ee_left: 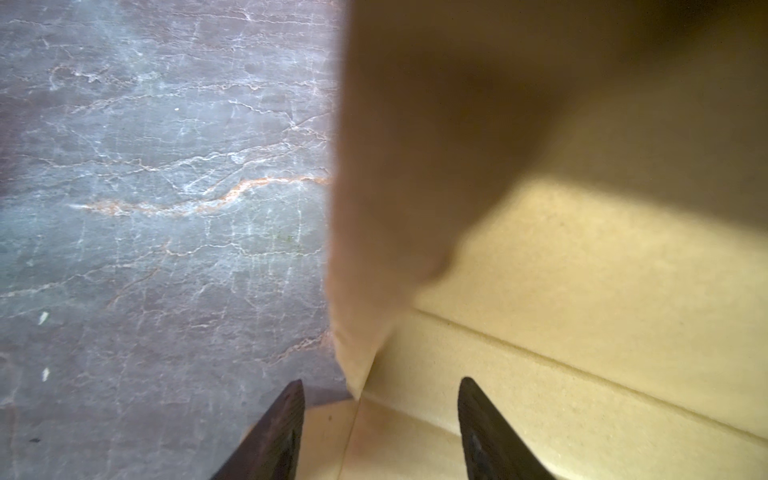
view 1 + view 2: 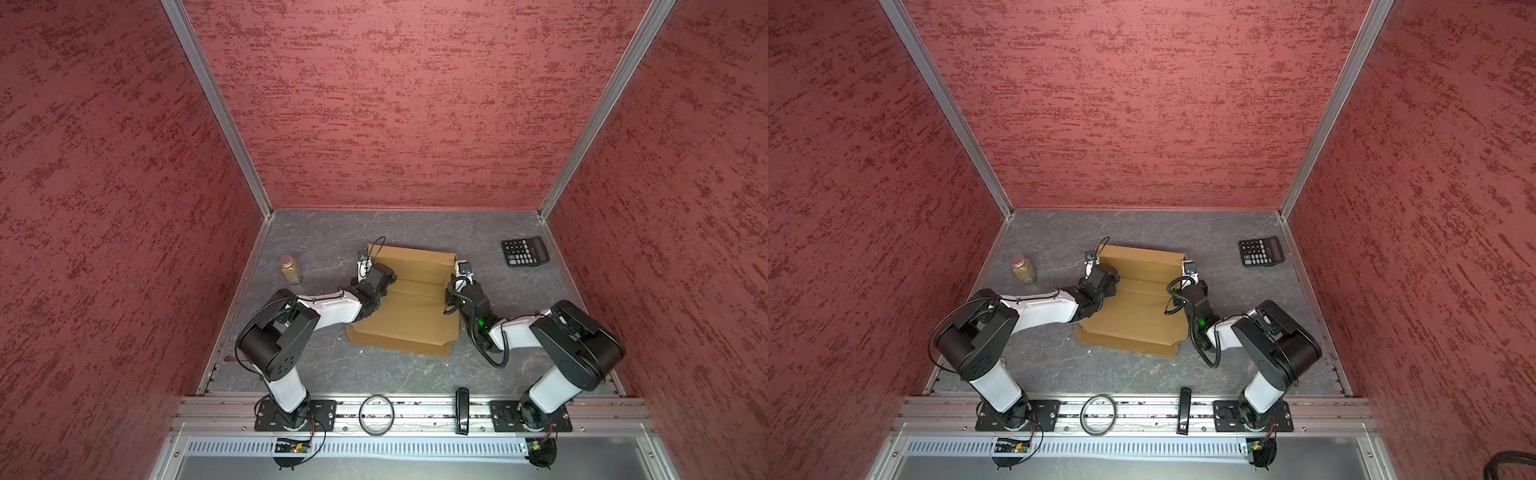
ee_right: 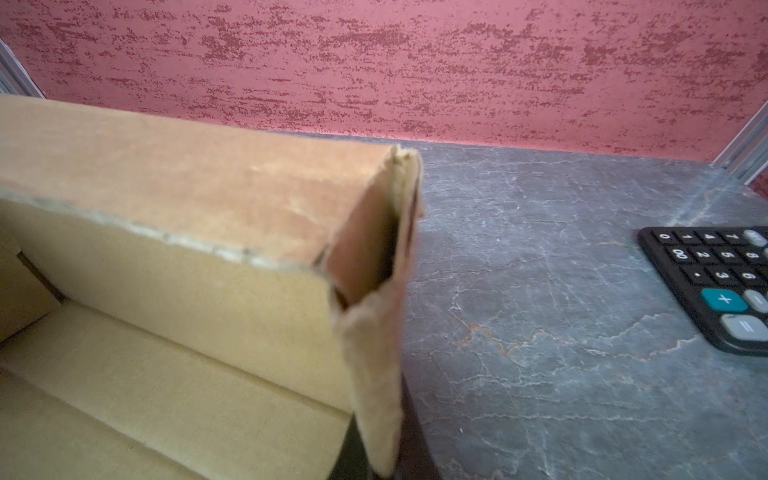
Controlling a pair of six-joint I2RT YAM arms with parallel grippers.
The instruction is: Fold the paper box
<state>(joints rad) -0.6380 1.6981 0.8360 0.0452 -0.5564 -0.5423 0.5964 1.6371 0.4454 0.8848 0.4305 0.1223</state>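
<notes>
- Red, mottled walls [image 2: 395,104] close in three sides of a grey, veined table [image 2: 332,374] where two robot arms work on a sheet of cardboard
- Brown paper box [image 2: 409,307] lies opened out near the middle of the table, with its far panel folded upright and its near flap flat toward the front edge
- Left tool [image 1: 382,386] sits at the box's far left corner, its two dark fingers [image 1: 282,432] set apart with a clear gap and nothing gripped between them; a raised side flap stands just ahead of the gap
- Right tool [image 3: 384,457] is at the box's far right corner, closed tight on the lower end of the upright side flap, the cardboard pinched between its dark jaws at the edge of the right wrist view
- Black calculator [image 2: 525,251] lies in the table's far right corner, well apart from the box
- Jar [image 2: 290,269] with a pinkish lid and tan contents stands upright near the table's left edge
- Black ring [image 2: 376,415] rests on the metal rail [image 2: 415,405] along the front edge, between the two arm bases
</notes>
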